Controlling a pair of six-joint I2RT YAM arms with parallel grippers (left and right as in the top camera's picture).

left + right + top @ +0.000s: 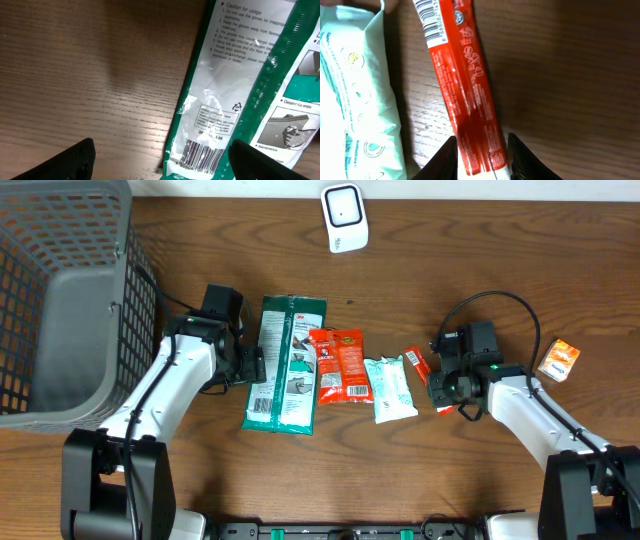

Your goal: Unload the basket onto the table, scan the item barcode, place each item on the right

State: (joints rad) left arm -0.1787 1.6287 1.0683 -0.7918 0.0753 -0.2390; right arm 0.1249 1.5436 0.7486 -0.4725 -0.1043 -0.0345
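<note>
A white scanner [343,218] stands at the table's far edge. A slim red stick packet [462,75] lies on the wood with a barcode [431,17] at its far end. My right gripper [481,155] is part open around the packet's near end, a finger beside each long edge. From above, the packet [417,363] pokes out just left of the right gripper [440,385]. My left gripper [160,165] stands open over the lower left corner of a green and white glove package [235,75]. That package's barcode [202,155] lies between the fingers. In the overhead view the left gripper [255,365] sits at the package's [287,365] left edge.
A grey mesh basket [70,300] fills the far left. An orange-red pouch [338,365] and a pale green wipes pack [390,388] lie between the two arms. The wipes pack [355,100] is just left of the red packet. A small orange box [558,361] lies at the right.
</note>
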